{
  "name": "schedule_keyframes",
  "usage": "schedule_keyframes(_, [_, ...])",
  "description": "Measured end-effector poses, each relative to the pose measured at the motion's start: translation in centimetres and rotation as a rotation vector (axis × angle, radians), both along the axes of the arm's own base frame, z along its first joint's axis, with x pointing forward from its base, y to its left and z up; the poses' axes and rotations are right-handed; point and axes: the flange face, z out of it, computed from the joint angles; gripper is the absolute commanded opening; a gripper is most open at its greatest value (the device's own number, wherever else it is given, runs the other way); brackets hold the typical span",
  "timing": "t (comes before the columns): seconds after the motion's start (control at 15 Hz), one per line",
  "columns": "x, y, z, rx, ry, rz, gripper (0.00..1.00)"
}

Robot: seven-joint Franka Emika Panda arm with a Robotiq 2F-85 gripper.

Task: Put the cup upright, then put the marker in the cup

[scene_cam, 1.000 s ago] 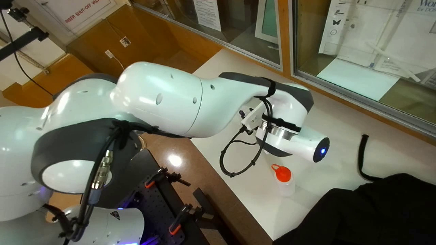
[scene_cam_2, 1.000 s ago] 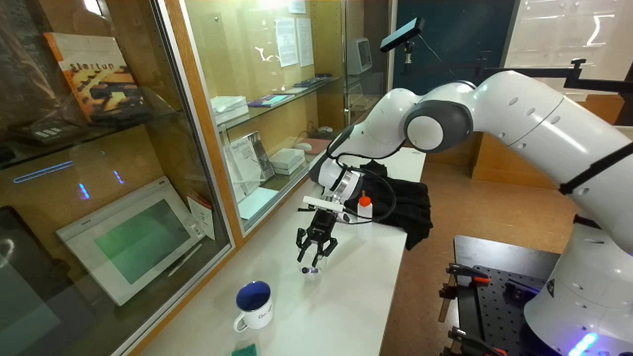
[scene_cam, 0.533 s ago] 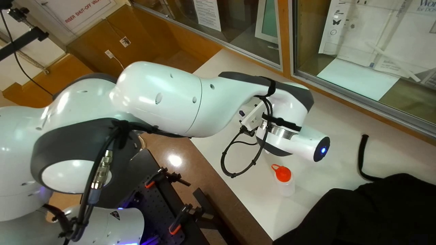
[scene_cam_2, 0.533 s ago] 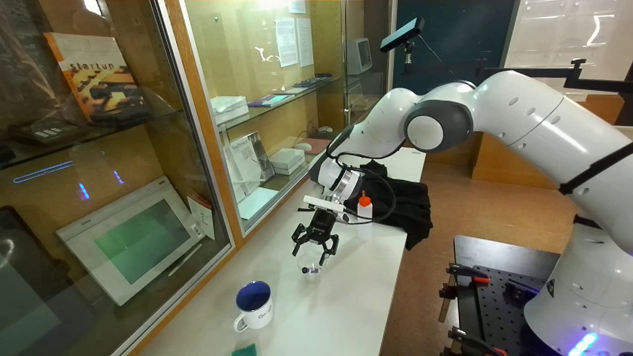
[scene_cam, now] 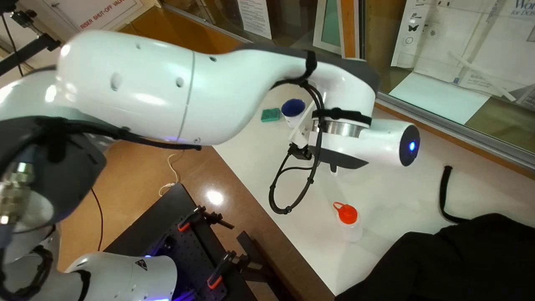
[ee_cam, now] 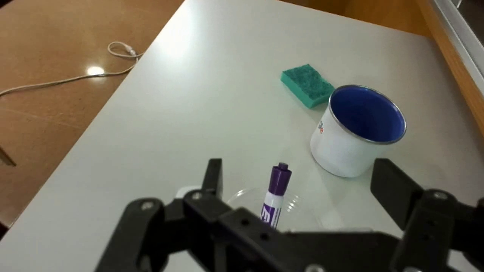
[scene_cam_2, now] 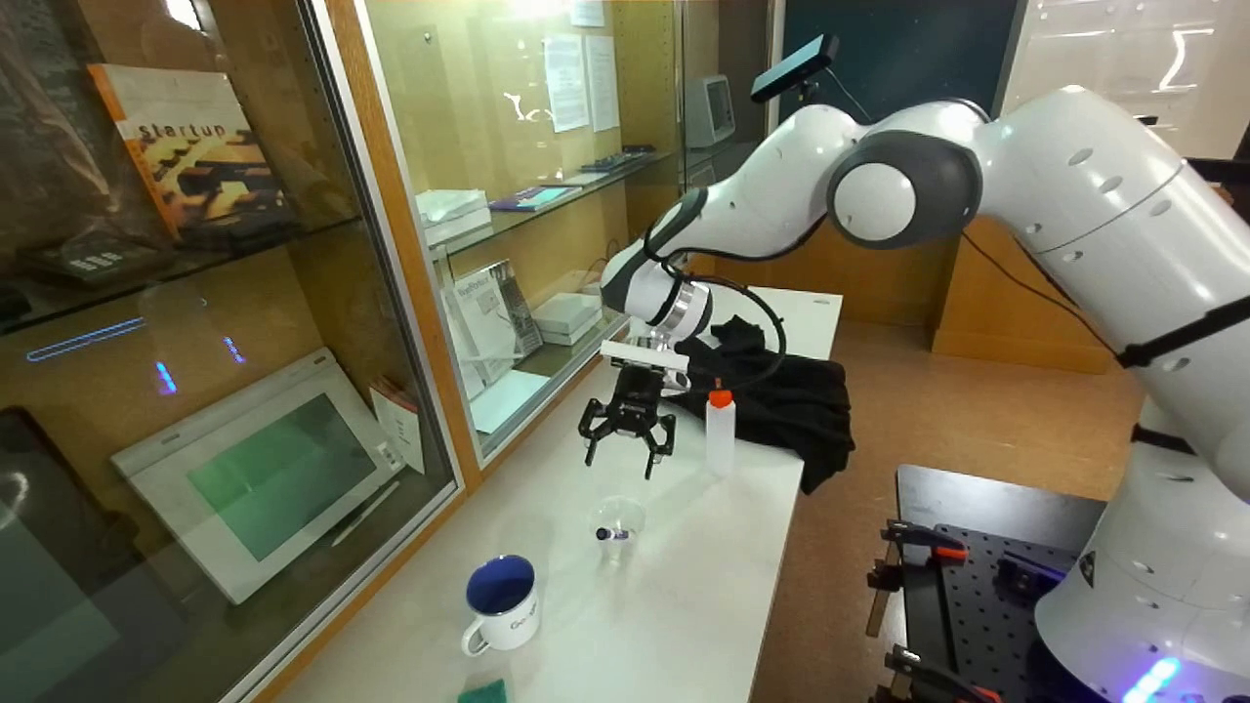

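Wrist view: cylindrical marker [ee_cam: 276,194] leans in a clear, round cup [ee_cam: 294,211].

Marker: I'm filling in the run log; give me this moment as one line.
gripper: open, holding nothing | marker: tilted, apparently inside clear cup | mug: upright, no marker inside

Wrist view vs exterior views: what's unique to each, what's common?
Wrist view only: close-up lettering on the label of the marker.
Exterior views only: the arm, the red-capped bottle and the black cloth.
Common: blue-lined mug, green sponge and white table, in the wrist view and both exterior views; open gripper, marker and clear container, in the wrist view and an exterior view.
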Motion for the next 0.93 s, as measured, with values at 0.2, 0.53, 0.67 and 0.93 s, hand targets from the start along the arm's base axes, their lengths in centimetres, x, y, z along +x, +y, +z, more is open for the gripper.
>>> schedule_keyframes(0.2, [-0.4, -0.1, 5.7, -0.102, -0.031, 0.085, 1.0])
schedule_keyframes(0.53, [-1.3, 0.5, 13.2, -0.256, -0.064, 0.172, 1.0])
schedule_keyframes(0.67, [-1.6, 1.0, 14.9, -0.304, -0.068, 0.19, 1.0])
schedule_keyframes(0.93, [-1.9, 1.6, 16.6, -0.355, -0.075, 0.208, 1.0])
